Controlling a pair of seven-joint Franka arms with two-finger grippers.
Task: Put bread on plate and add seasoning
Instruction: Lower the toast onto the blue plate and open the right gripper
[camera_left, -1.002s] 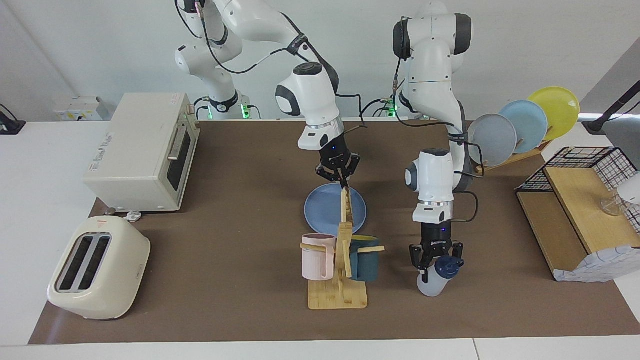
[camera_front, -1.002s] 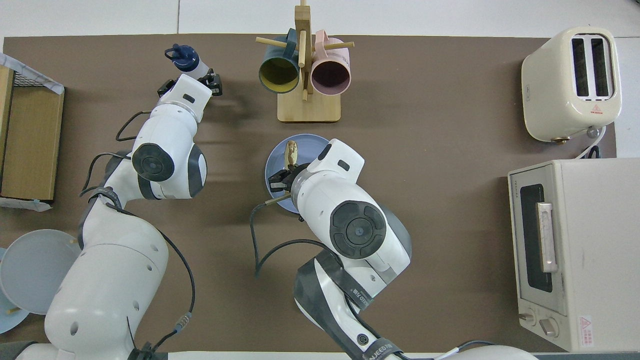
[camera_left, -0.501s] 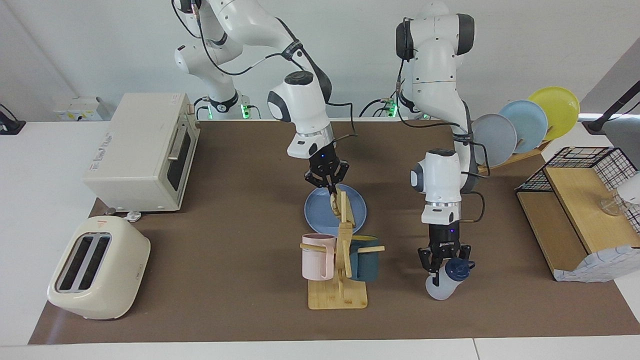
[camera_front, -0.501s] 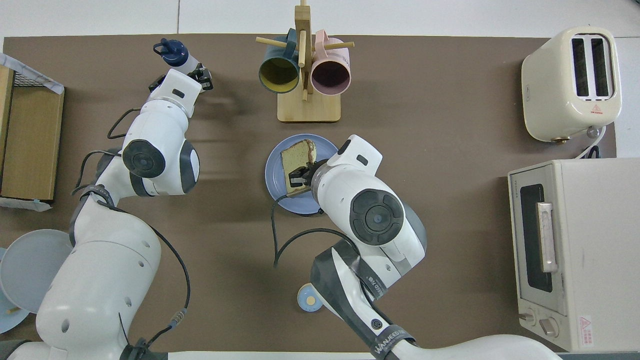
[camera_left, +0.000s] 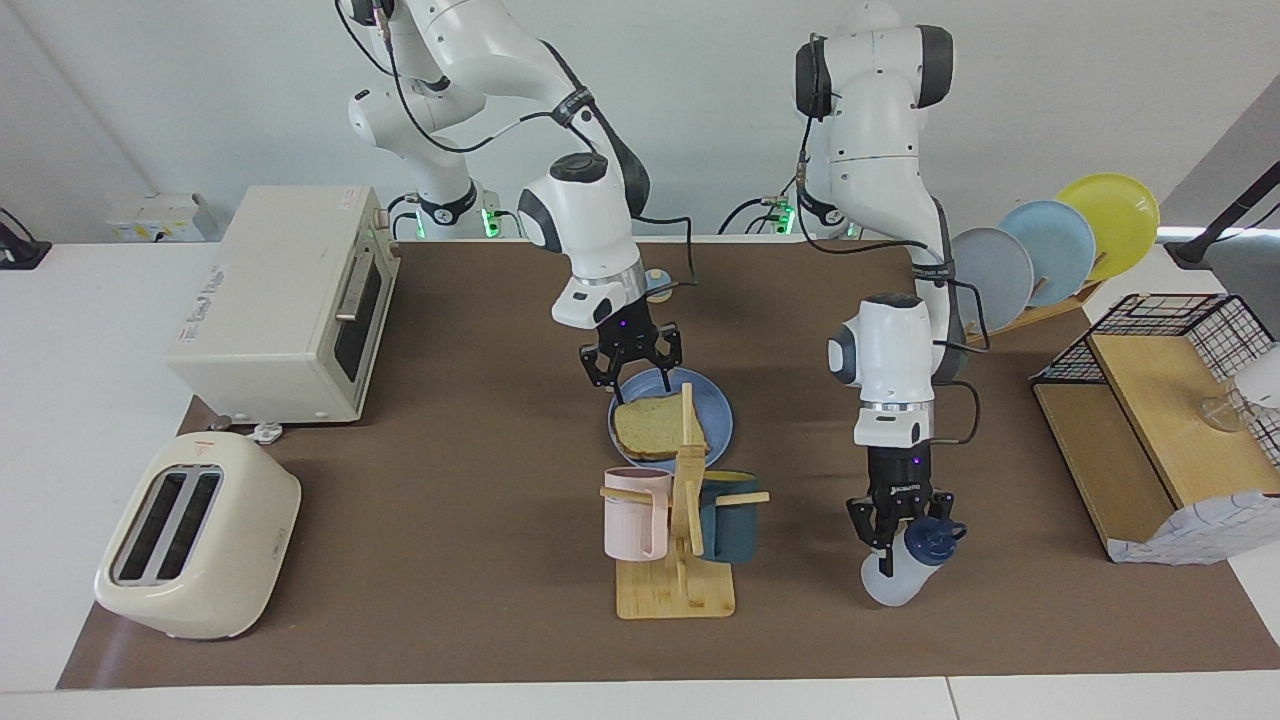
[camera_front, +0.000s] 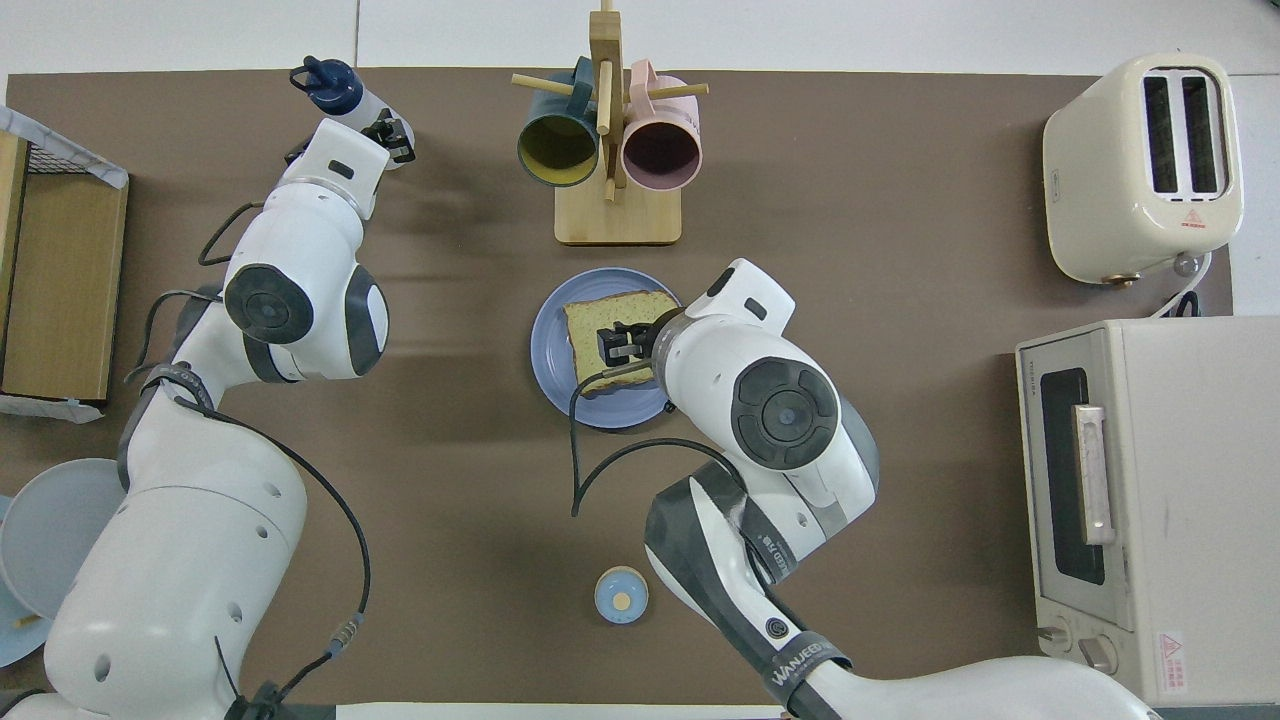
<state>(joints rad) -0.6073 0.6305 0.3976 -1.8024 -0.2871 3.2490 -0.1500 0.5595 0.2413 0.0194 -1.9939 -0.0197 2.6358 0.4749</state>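
Facing view: the left hand (camera_left: 893, 528) pinched the seasoning (camera_left: 908, 565), a translucent bottle tilted cap-up. The right hand (camera_left: 633, 372), fingers spread, hung just above the flat, tan bread (camera_left: 652, 426) on the round blue plate (camera_left: 718, 418).

Overhead view: the plate (camera_front: 548, 350) lay toward the right arm's end from the left hand (camera_front: 352, 134).

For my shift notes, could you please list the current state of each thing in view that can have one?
bread: lying flat on the plate, released.
plate: flat on the table, holding the bread.
seasoning bottle: capped, tilted, gripped.
left gripper: shut on the seasoning bottle.
right gripper: open, over the plate.
toaster oven: door closed.
toaster: slots empty.
pink mug: hanging on the rack.
dark mug: hanging on the rack.
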